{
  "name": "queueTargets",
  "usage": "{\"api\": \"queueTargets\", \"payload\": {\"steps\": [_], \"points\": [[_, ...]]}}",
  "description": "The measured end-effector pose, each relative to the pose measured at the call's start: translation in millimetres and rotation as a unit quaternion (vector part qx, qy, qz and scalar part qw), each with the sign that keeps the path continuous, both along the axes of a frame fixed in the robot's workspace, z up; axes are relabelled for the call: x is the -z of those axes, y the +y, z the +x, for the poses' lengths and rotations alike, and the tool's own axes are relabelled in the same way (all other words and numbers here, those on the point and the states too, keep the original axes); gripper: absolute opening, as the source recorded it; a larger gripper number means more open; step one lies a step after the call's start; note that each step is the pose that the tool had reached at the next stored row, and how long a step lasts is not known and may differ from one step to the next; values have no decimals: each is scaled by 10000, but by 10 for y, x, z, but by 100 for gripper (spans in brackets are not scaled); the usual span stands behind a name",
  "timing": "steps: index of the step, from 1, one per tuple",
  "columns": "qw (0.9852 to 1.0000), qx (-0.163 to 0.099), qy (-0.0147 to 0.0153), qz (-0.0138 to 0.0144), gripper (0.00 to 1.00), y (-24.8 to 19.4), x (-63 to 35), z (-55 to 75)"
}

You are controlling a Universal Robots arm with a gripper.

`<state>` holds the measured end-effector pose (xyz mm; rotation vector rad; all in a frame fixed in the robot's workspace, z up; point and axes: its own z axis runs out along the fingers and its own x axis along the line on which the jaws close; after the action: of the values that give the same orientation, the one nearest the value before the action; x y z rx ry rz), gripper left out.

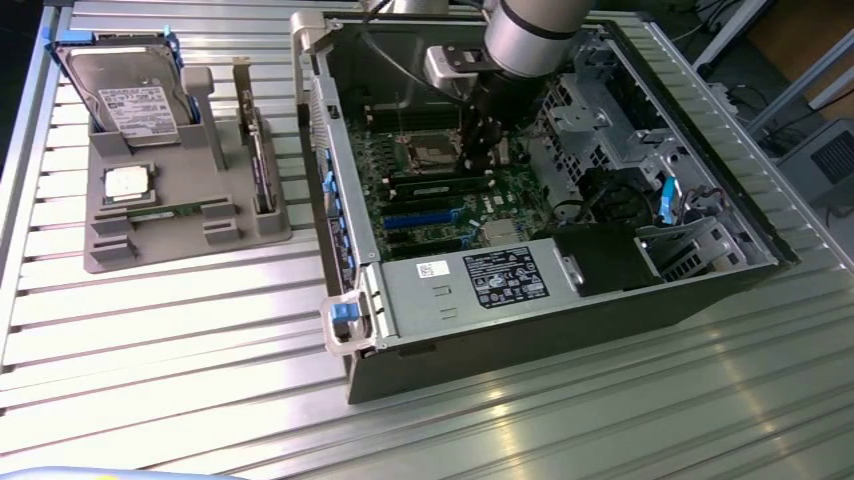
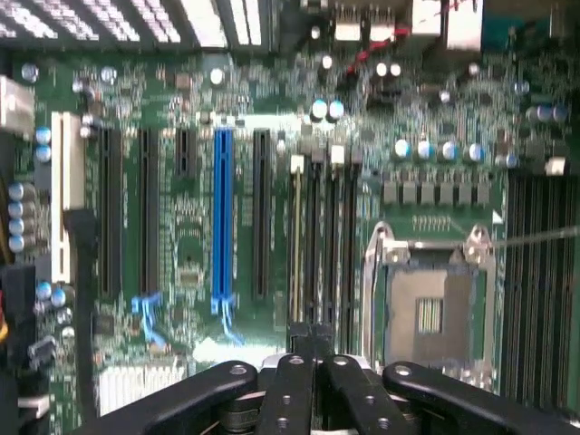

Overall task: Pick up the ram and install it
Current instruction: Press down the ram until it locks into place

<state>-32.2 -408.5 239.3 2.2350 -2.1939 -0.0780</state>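
ribbed metal table [image 1: 160,330], open computer case [image 1: 561,300], jaws closed together above the motherboard [image 2: 199,245] slots

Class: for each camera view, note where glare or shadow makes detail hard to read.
Exterior view: glare streaks the ribbed metal table, while shadow darkens the computer case beneath the arm. Wrist view: bright vent slats wash out, and the gripper is dark in the foreground.

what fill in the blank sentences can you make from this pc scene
1. The end effector hangs over the ____ inside the computer case.
2. The hard drive stands in the gray holder on the exterior view's ____.
3. One long slot is coloured ____.

Missing words: motherboard; left; blue
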Motion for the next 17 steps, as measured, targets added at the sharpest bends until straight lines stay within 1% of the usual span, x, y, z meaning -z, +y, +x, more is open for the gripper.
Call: {"api": "queueTargets", "payload": {"steps": [2,7,11,13,16,17], "points": [[10000,0,4,0,10,2,-1,113],[10000,0,5,1,10,5,-8,263],[10000,0,5,0,10,4,-81,425],[10000,0,5,0,10,4,-157,488],[10000,0,5,-1,10,4,-205,542],[10000,0,5,0,10,4,-247,587]]}}
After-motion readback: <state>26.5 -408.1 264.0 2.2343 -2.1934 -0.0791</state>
